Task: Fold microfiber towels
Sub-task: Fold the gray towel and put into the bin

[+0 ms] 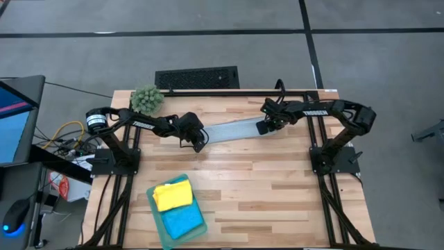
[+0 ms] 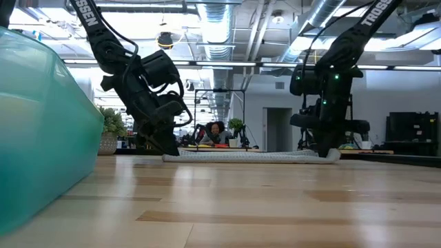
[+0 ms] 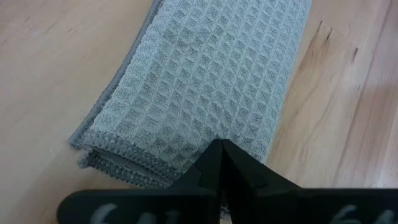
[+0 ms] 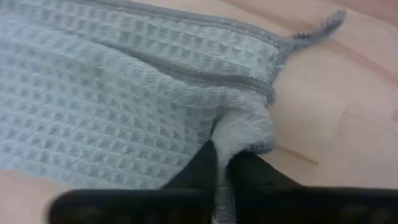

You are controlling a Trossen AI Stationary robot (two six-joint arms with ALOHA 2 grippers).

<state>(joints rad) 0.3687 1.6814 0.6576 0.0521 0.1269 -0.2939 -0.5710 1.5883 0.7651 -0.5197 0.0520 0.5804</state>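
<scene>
Grey towel (image 1: 232, 130) one, yellow towel (image 1: 172, 196) one, blue towel (image 1: 183, 221) one.

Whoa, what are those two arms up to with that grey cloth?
They are folding towels. The light grey towel lies on the wooden table, folded into a long strip, and the left gripper and right gripper each pinch one end of it. A yellow towel and a blue towel already sit in a teal bin.

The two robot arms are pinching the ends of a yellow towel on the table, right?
Not quite. The towel stretched between the left pincer and the right pincer is light grey, as the high view shows. The yellow towel sits in the teal tray nearer the front.
</scene>
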